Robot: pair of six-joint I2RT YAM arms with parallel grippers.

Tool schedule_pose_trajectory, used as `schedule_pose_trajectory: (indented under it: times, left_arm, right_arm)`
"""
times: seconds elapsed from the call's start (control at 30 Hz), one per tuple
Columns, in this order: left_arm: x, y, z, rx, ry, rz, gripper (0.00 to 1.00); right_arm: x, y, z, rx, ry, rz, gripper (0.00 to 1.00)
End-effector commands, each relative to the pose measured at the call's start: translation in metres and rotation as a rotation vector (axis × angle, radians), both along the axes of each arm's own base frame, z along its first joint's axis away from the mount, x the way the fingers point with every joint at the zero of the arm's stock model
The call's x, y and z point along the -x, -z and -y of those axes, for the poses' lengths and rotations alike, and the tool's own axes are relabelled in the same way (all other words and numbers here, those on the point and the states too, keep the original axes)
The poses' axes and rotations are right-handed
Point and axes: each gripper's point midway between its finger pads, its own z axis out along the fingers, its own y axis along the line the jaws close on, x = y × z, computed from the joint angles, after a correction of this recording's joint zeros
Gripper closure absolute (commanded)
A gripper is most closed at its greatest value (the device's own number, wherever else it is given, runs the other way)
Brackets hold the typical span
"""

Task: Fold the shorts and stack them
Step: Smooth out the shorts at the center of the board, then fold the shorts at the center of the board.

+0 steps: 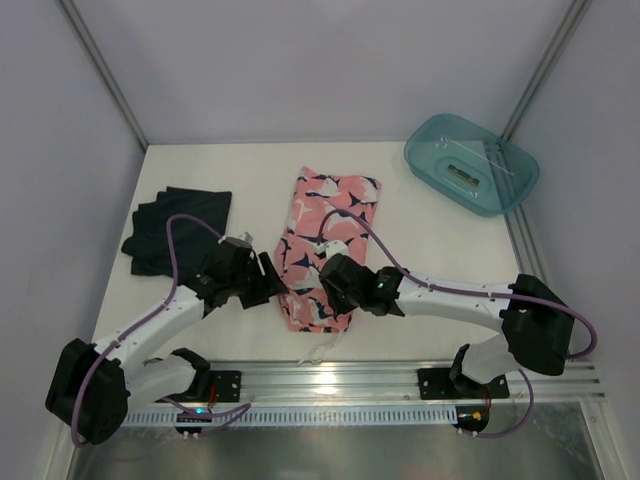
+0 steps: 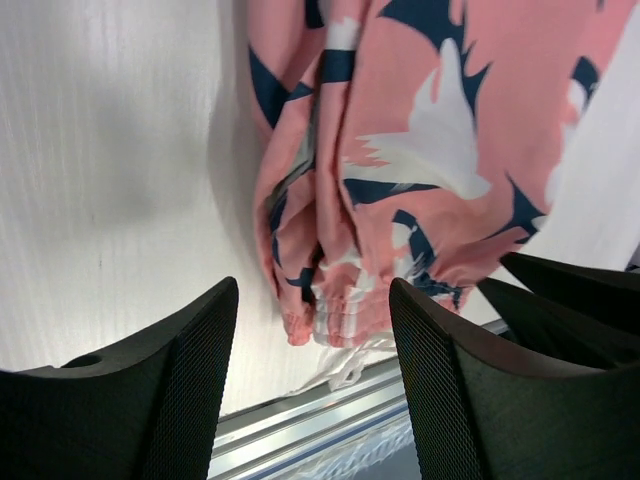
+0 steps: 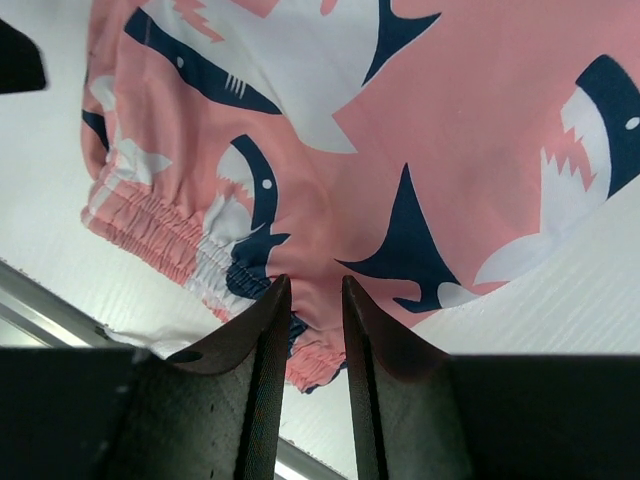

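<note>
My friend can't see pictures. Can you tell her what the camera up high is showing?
Pink shark-print shorts lie in the middle of a white table, with the left gripper and the right gripper at their near end. Dark shorts lie to the left, and a teal tub sits at the far right corner.

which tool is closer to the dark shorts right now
Left. The left tool is just right of the dark shorts, by the pink shorts' left edge; the right tool is farther right, over the pink shorts.
</note>
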Motion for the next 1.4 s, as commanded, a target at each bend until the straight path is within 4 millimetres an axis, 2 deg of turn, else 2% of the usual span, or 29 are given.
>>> schedule_pose_trajectory:
  times: [0.0, 0.07, 0.2, 0.33, 0.47, 0.53, 0.63, 0.67, 0.73, 0.8, 0.9, 0.93, 0.97, 1.0, 1.07, 1.13, 1.17, 1.23, 1.37]
  left_arm:
    - [-0.008, -0.024, 0.009, 0.060, -0.008, 0.060, 0.35]
    - [-0.005, -0.015, 0.012, 0.062, 0.011, 0.037, 0.35]
    - [0.004, 0.015, 0.015, 0.049, 0.018, -0.046, 0.35]
    - [0.004, 0.030, 0.022, 0.072, 0.025, -0.066, 0.35]
    - [-0.003, 0.038, 0.031, 0.081, 0.051, -0.074, 0.38]
    - [-0.004, 0.044, 0.035, 0.086, 0.060, -0.098, 0.45]
    - [-0.005, 0.046, 0.039, 0.093, 0.064, -0.110, 0.69]
    - [-0.005, 0.048, 0.039, 0.088, 0.065, -0.123, 0.82]
    - [-0.007, 0.045, 0.040, 0.086, 0.070, -0.126, 0.93]
    - [-0.010, 0.040, 0.042, 0.079, 0.073, -0.126, 1.00]
    - [-0.012, 0.031, 0.037, 0.050, 0.055, -0.124, 1.00]
    - [-0.011, 0.029, 0.034, 0.041, 0.051, -0.122, 0.98]
    - [-0.007, 0.025, 0.030, 0.027, 0.043, -0.122, 0.76]
    - [-0.009, 0.023, 0.024, 0.006, 0.023, -0.109, 0.63]
    - [-0.005, 0.014, 0.019, 0.002, 0.008, -0.092, 0.39]
    - [-0.005, 0.007, 0.020, 0.030, 0.001, -0.074, 0.25]
    - [-0.004, 0.005, 0.022, 0.044, 0.004, -0.066, 0.21]
    - [-0.005, 0.002, 0.028, 0.071, 0.009, -0.037, 0.18]
    - [0.003, 0.015, 0.039, 0.067, 0.040, -0.062, 0.15]
  right_arm:
    - [-0.006, 0.004, -0.002, 0.004, 0.034, 0.019, 0.69]
    - [-0.008, 0.005, 0.004, 0.022, 0.064, 0.020, 0.69]
    - [-0.011, -0.008, 0.009, 0.007, 0.087, 0.046, 0.67]
    - [-0.012, -0.017, 0.010, -0.005, 0.055, 0.082, 0.56]
    - [-0.014, -0.030, 0.000, -0.073, -0.023, 0.146, 0.44]
    - [-0.013, -0.031, -0.005, -0.096, -0.062, 0.166, 0.38]
    - [-0.010, -0.038, -0.020, -0.122, -0.177, 0.242, 0.24]
    - [-0.003, -0.036, -0.024, -0.087, -0.238, 0.281, 0.23]
    - [-0.004, -0.036, -0.027, -0.055, -0.261, 0.318, 0.22]
    - [-0.002, -0.031, -0.030, -0.023, -0.282, 0.328, 0.21]
    - [-0.001, -0.024, -0.030, -0.006, -0.277, 0.326, 0.21]
    - [0.000, -0.023, -0.031, -0.011, -0.271, 0.323, 0.21]
    - [0.001, -0.021, -0.029, -0.013, -0.264, 0.316, 0.21]
    - [0.002, -0.019, -0.028, -0.021, -0.255, 0.304, 0.21]
    - [0.004, -0.020, -0.027, -0.041, -0.245, 0.301, 0.21]
    - [0.005, -0.023, -0.026, -0.056, -0.236, 0.300, 0.21]
    - [0.005, -0.023, -0.025, -0.058, -0.234, 0.299, 0.21]
    - [0.006, -0.023, -0.024, -0.055, -0.233, 0.300, 0.21]
    - [0.006, -0.025, -0.022, -0.058, -0.229, 0.301, 0.21]
